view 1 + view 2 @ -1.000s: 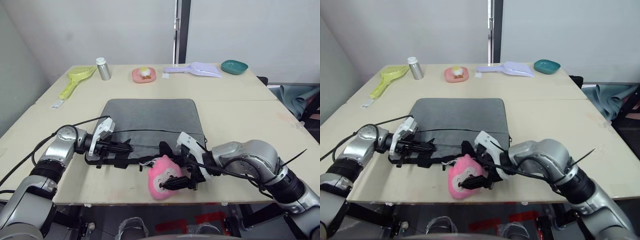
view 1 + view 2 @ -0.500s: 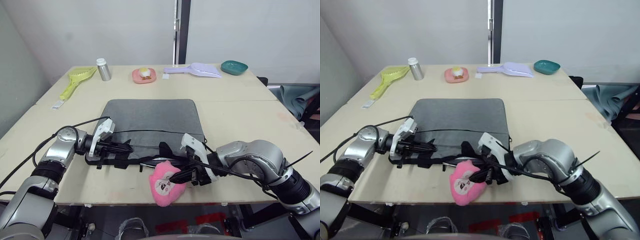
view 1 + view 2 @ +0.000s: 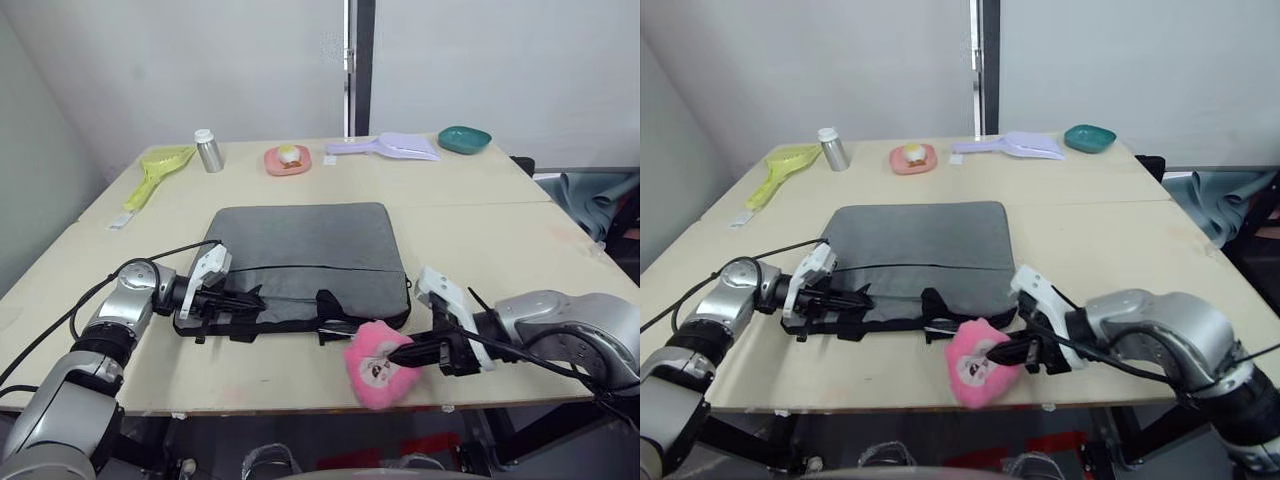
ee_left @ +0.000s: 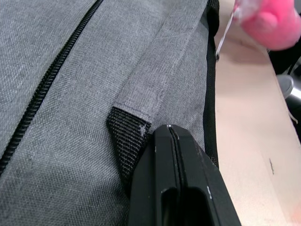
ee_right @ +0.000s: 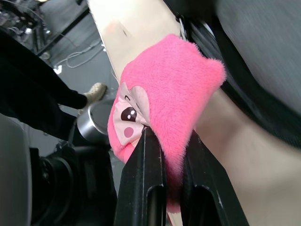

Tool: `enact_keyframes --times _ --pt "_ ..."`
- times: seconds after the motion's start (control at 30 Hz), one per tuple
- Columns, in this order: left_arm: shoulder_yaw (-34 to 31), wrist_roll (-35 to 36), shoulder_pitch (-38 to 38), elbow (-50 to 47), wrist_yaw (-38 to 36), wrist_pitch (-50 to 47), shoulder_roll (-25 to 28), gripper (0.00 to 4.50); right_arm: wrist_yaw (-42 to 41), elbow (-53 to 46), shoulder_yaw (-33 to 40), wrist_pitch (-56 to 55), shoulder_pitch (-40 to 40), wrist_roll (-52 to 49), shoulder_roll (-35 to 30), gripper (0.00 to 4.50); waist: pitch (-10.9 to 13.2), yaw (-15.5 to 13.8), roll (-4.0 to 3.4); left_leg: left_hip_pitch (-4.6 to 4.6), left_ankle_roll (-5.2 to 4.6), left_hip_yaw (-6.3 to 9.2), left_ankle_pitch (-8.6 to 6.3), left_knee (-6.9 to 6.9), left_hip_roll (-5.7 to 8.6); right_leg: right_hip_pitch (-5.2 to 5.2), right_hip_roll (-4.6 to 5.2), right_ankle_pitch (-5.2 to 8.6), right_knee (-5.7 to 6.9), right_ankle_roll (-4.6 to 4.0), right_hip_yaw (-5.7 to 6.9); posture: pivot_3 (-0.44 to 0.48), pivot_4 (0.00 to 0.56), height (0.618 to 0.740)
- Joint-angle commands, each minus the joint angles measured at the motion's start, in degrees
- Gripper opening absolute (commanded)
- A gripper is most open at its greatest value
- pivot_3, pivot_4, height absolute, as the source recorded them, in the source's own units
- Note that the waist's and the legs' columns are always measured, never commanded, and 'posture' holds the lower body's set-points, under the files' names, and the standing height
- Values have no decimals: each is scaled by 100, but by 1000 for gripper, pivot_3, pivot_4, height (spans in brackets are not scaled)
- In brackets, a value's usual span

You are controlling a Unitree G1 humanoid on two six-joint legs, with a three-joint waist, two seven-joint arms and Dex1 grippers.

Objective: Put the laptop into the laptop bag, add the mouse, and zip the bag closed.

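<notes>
Right hand (image 3: 412, 353): fingers pinched on the pink plush toy (image 3: 377, 364) at the counter's (image 3: 500, 240) near edge.
Left hand (image 3: 238, 297): fingers closed together, pressing the laptop bag's (image 3: 305, 250) near-left edge.
Laptop bag: flat, long axis left-right.

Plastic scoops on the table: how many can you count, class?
2: a yellow-green plastic scoop at the far left corner, a lilac plastic scoop at the far edge beside the teal bowl.

Pink plush toy (image 3: 376, 363) at table's (image 3: 500, 240) near edge; green scoop (image 3: 155, 170), silver bottle (image 3: 208, 151) far back.

Silver-grey metal arms with black ribbed joints, white wrist housings, loose black cables, and black two-fingered grippers.
</notes>
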State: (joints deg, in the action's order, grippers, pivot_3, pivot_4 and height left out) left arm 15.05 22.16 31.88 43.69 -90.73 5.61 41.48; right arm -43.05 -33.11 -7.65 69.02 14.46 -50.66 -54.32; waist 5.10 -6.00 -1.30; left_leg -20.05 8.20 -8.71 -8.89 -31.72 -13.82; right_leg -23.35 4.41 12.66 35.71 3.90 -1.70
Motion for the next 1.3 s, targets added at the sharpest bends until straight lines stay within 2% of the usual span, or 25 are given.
enact_keyframes --times 0.03,0.23,0.33,0.57,0.7,0.9,1.17,1.3 --pt "664 -857 -434 617 -177 -48 -62 0 -213 157 241 -442 -171 551 -544 53 -4 12 -4 3 0 0 0 1 1 0 1 0 0 0 -4 0 150 740" --pt "720 -843 -513 528 -177 24 -46 0 -702 662 485 -1116 -561 1075 -1186 53 -12 27 -10 4 -5 -4 -2 5 9 -1 16 4 -3 7 -9 0 150 740" --pt "735 -878 -584 484 -177 178 -11 0 -1003 1295 566 -1566 -592 1472 -1515 53 -14 37 -11 4 -11 -12 -5 10 20 -1 28 9 -11 14 -11 0 150 740" --pt "912 -991 -798 445 -177 647 136 0 -1512 2430 -105 -2652 4 2808 -1827 53 -24 94 -14 4 -35 -26 -7 20 61 -7 53 16 -13 28 -18 0 150 740" --pt "982 -957 -954 363 -177 792 172 0 -1619 2936 -581 -3129 721 3522 -1540 53 -29 111 -21 2 -41 -38 -11 24 64 -13 54 18 -15 31 -17 0 150 740" --pt "1175 -952 -1165 299 -177 1049 248 0 -1262 3484 -1184 -3545 2037 4524 -449 53 -55 196 -43 2 -48 -56 -15 27 68 -21 60 19 -13 32 -21 0 150 740" --pt "1266 -940 -1384 463 -177 1366 303 0 -1222 3433 -1273 -3756 2374 5097 186 53 -75 224 -66 5 -50 -68 -17 49 67 -24 61 6 -24 12 -22 0 150 740" --pt "1234 -894 -1400 470 -177 1337 272 0 -722 3923 -1166 -3730 2609 5455 582 53 -81 290 -70 8 -50 -80 -17 52 68 -31 61 24 -24 42 -34 0 150 740"
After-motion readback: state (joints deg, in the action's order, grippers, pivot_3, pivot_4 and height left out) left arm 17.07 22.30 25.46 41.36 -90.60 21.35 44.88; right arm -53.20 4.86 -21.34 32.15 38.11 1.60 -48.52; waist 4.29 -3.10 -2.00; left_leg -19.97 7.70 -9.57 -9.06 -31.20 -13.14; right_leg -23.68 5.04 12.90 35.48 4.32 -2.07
